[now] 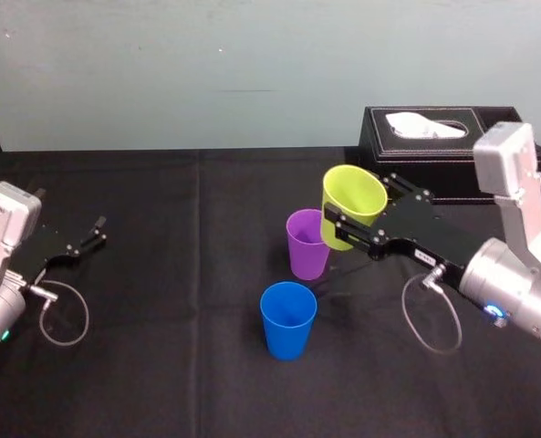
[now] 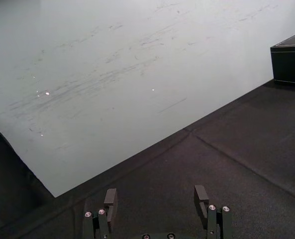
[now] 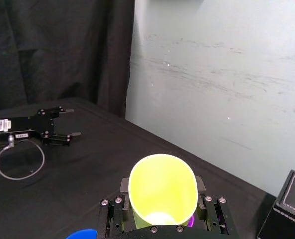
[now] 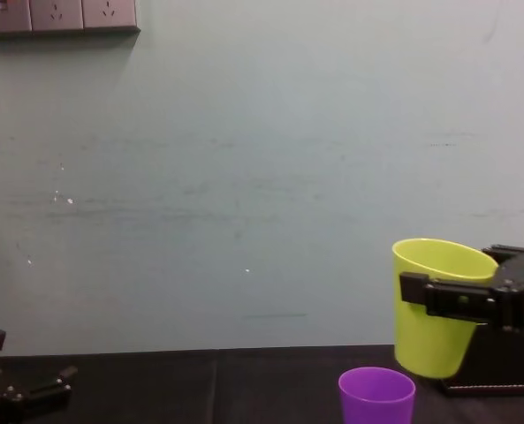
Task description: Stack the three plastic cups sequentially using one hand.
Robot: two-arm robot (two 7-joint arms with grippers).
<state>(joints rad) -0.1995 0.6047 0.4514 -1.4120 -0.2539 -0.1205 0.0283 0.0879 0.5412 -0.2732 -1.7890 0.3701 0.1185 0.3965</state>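
Fingers: right gripper clamps yellow-green cup, airborne per chest view; left gripper spread.

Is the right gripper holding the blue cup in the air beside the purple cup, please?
No: the right gripper holds the yellow-green cup in the air beside the purple cup; the head view shows the blue cup on the table.
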